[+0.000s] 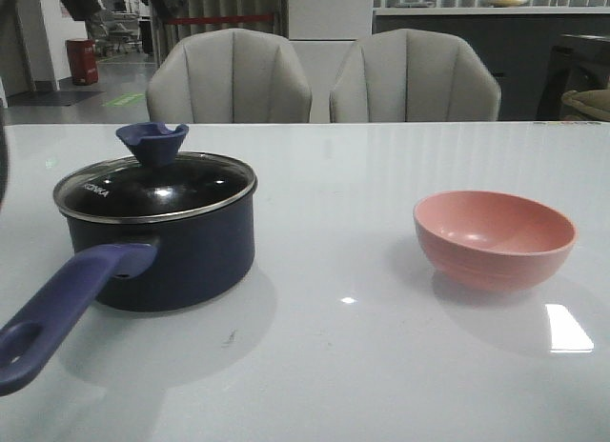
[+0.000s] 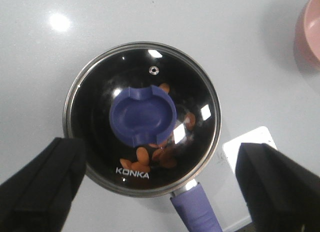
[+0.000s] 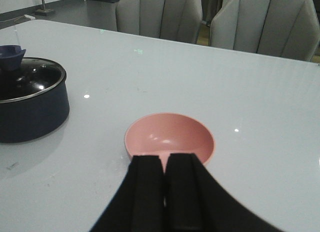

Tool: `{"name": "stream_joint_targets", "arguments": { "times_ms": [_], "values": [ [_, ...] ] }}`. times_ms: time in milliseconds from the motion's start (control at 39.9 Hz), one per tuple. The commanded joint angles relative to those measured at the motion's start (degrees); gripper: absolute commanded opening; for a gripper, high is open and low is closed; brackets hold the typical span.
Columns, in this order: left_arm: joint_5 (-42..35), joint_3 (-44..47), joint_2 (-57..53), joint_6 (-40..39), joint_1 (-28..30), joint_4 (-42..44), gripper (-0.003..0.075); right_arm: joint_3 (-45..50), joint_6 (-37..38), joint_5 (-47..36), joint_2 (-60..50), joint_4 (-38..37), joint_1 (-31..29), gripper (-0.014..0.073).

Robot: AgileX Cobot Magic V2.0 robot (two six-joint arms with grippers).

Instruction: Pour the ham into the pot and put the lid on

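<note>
The only readable text is the white word "KONKA", printed on the glass of the lid (image 2: 142, 119) near its metal rim. In the front view the same word shows on the lid (image 1: 157, 187), small and slanted. No other lettering is legible anywhere.

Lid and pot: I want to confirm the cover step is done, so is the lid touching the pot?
Touching. The front view shows the lid resting on the pot, no gap visible.
</note>
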Motion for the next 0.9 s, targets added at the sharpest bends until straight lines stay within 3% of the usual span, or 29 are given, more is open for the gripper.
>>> {"name": "stream_joint_targets", "arguments": {
  "times_ms": [0,577,878],
  "values": [
    [-5.6,4.7,-9.3,0.4,-0.1,-0.9,0.0625,-1.5,-0.7,-4.1,0.3,0.1,-0.1,0.0146],
    [-32.2,50.1,-52.0,0.4,-0.1,-0.7,0.0625,-1.5,-0.7,-4.1,0.3,0.1,-0.1,0.0146],
    [-40.9,67.8,-76.6,0.4,-0.1,1.3,0.0625,-1.5,-0.7,-4.1,0.3,0.1,-0.1,0.0146]
  ]
}}
